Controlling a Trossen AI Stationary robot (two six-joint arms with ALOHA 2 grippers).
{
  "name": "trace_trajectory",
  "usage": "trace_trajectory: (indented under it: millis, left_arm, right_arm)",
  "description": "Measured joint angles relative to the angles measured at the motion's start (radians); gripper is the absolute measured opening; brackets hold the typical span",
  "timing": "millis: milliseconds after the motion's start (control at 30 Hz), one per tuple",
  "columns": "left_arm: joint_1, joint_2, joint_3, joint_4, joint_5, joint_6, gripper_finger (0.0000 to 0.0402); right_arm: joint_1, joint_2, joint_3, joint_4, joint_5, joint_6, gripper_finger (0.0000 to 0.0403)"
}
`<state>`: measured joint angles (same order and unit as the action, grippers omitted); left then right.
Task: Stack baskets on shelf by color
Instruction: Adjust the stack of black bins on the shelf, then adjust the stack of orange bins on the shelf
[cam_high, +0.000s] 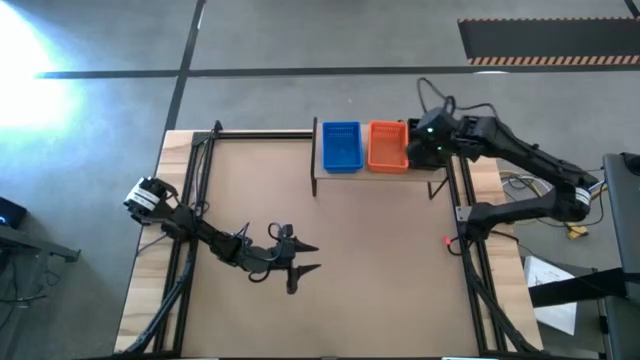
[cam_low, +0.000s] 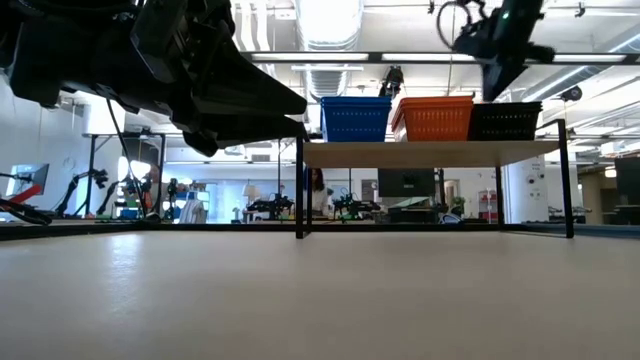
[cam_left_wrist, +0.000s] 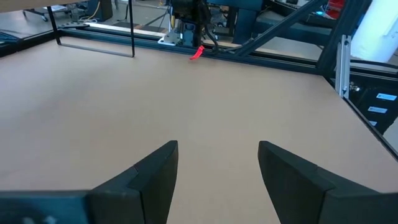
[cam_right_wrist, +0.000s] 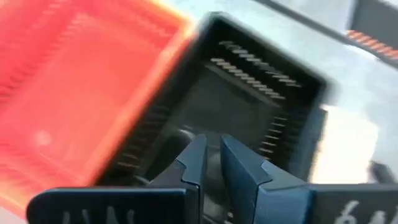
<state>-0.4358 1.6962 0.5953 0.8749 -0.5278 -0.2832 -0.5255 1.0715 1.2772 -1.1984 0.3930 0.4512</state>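
The right gripper, fingers nearly together, hangs over the black basket beside the orange basket on the shelf; the left gripper waits wide.

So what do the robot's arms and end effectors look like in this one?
Both arms are dark, jointed and trailing black cables. The left end effector has two broad, wedge-shaped black fingers; the right end effector has the same dark fingers, and a small green light glows on its wrist housing.
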Motion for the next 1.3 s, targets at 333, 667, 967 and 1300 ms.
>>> trace_trajectory:
  millis: [333,667,967,1300]
  left_arm:
    - [0.000,0.000,0.001,0.000,0.000,0.000,0.0207]
    - [0.000,0.000,0.001,0.000,0.000,-0.003,0.0207]
    - [0.000,0.000,0.001,0.000,0.000,-0.002,0.0207]
    - [0.000,0.000,0.002,0.007,0.000,-0.002,0.0207]
  right_arm:
    - [-0.005,0.159,-0.032,0.100,-0.112,-0.121,0.0038]
    - [0.003,0.132,0.035,-0.010,-0.247,-0.164,0.0038]
    - [0.011,0.039,0.038,-0.100,-0.183,-0.164,0.0038]
    - [0.059,-0.003,0.036,0.056,-0.184,-0.134,0.0038]
